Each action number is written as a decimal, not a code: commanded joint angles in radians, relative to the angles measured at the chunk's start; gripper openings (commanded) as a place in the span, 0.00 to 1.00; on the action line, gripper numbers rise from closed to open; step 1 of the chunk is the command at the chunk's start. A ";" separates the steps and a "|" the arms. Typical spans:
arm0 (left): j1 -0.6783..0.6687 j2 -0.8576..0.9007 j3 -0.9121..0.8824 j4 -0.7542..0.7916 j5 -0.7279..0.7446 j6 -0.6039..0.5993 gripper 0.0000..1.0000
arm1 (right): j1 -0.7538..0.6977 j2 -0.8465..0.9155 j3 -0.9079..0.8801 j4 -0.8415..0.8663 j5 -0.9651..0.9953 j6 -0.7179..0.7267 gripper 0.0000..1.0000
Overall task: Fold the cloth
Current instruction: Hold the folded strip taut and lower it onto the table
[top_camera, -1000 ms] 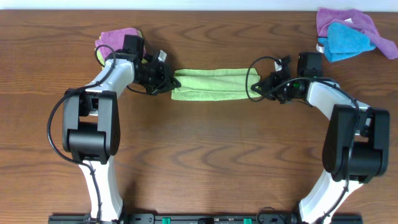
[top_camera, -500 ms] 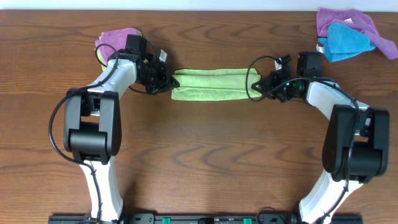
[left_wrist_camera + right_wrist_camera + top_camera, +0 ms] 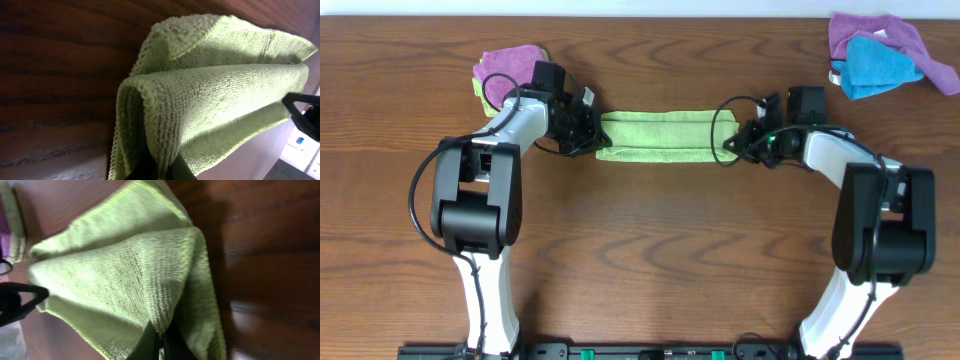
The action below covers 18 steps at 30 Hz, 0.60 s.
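No text, label, brand, number or sign can be read in any of the views; a pale panel (image 3: 300,142) with a blue dot at the lower right edge of the left wrist view is too blurred to make out
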 commanded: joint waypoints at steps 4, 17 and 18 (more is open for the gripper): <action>0.010 0.009 0.011 0.008 -0.048 0.020 0.06 | 0.001 0.021 0.016 0.028 0.035 -0.002 0.01; 0.011 0.009 0.145 -0.018 -0.008 0.015 0.05 | 0.001 0.021 0.119 0.007 -0.025 0.042 0.01; 0.011 0.009 0.159 -0.020 -0.017 0.018 0.06 | 0.001 0.021 0.129 0.003 -0.024 0.041 0.01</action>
